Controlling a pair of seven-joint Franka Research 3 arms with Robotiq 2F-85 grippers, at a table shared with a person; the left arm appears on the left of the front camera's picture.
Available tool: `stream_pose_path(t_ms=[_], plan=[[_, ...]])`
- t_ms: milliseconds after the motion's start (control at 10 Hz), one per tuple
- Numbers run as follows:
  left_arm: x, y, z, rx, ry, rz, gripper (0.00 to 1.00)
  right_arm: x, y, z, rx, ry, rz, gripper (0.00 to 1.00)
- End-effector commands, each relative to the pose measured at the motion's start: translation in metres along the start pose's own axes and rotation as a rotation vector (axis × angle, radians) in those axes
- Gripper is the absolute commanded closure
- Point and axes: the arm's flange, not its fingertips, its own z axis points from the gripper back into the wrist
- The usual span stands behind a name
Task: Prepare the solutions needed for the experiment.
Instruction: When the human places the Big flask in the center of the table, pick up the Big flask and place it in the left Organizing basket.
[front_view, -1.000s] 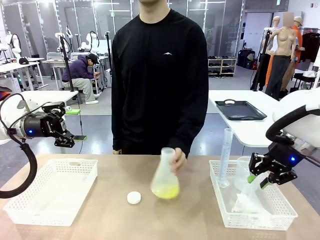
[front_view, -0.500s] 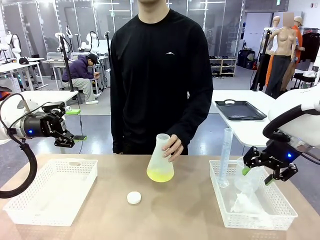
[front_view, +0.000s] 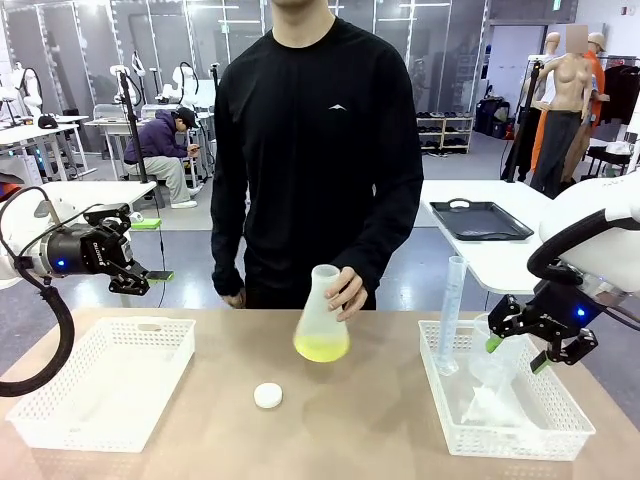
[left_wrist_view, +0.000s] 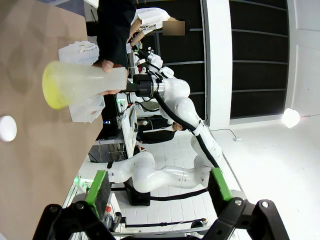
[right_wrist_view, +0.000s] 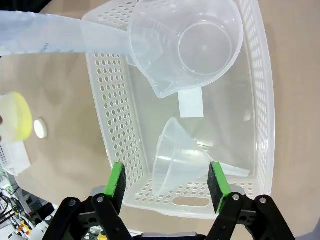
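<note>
Right of the flask (front_view: 321, 325), my right pincer (front_view: 515, 354) hangs wide open and empty over the basket (front_view: 505, 438) holding funnel (right_wrist_view: 177, 152) and beaker (right_wrist_view: 200, 45); left of it, my left pincer (front_view: 153, 250) gapes empty. The solutions (front_view: 321, 348) pool yellow in that flask, gripped by a person's hand (front_view: 347, 292); I judge measuring already done.
</note>
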Motion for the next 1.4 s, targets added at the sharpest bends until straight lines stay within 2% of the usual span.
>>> stream_pose_path(t_ms=[0, 400, 500, 700, 900, 1300], plan=[[0.000, -0.001, 0.000, -0.001, 0.000, -0.002, 0.00, -0.002, -0.002, 0.001, 0.002, 0.004, 0.008, 0.18], [0.000, -0.001, 0.000, -0.001, 0.000, -0.002, 0.00, 0.000, 0.000, 0.000, 0.000, 0.000, 0.000, 0.17], [0.000, -0.001, 0.000, -0.001, 0.000, -0.002, 0.00, -0.013, 0.016, 0.009, 0.085, -0.096, 0.063, 0.18], [0.000, -0.001, 0.000, -0.001, 0.000, -0.002, 0.00, -0.013, 0.030, 0.006, 0.257, -0.157, 0.083, 0.18], [0.000, -0.001, 0.000, -0.001, 0.000, -0.002, 0.00, -0.003, 0.025, 0.006, 0.516, -0.026, 0.125, 0.18], [0.000, -0.001, 0.000, -0.001, 0.000, -0.002, 0.00, 0.010, 0.015, 0.001, 0.880, 0.194, 0.081, 0.18]])
